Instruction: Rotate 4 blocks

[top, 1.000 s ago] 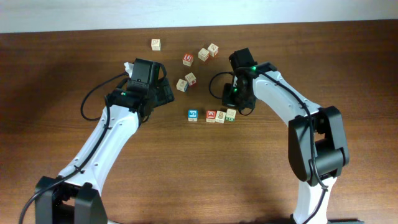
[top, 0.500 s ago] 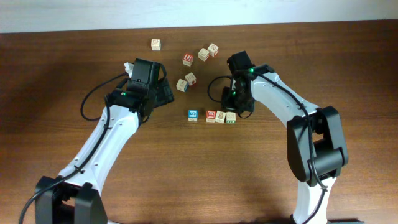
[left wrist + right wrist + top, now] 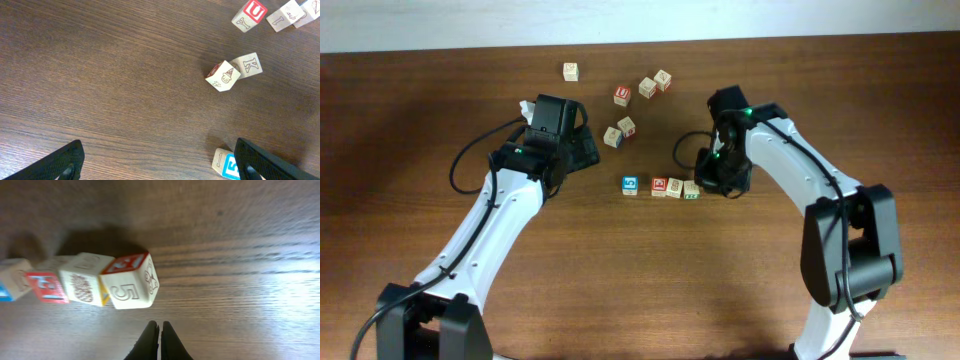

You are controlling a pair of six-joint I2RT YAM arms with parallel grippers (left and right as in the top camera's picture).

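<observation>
Leave left gripper [image 3: 159, 162] wide apart, empty, loose blocks [image 3: 223, 76] ahead of it. With right gripper [image 3: 160, 339] pinched together, empty, just short of the end block [image 3: 131, 287], push one corner slowly, sparing the neighbour [image 3: 82, 282] beside it.

1. Red-topped cube [image 3: 252, 11], in the loose group towards the table's far edge: a white "U" on its red face; the pale side face carries a letter that looks like "Y"
2. Pale cube [image 3: 248, 64], nearer the table's middle: an outlined "K"
3. Blue-faced cube [image 3: 227, 165], at the end of the row towards the table's left edge: a white character, "S" or "5", and a single stroke like "I" on its pale side
4. Red cube [image 3: 47, 286] in the row: a white letter, "F" or "E", blurred
5. End cube [image 3: 127, 292], at the row's end towards the table's right edge: an outlined "5"; the letter on its red-framed face is unreadable
</observation>
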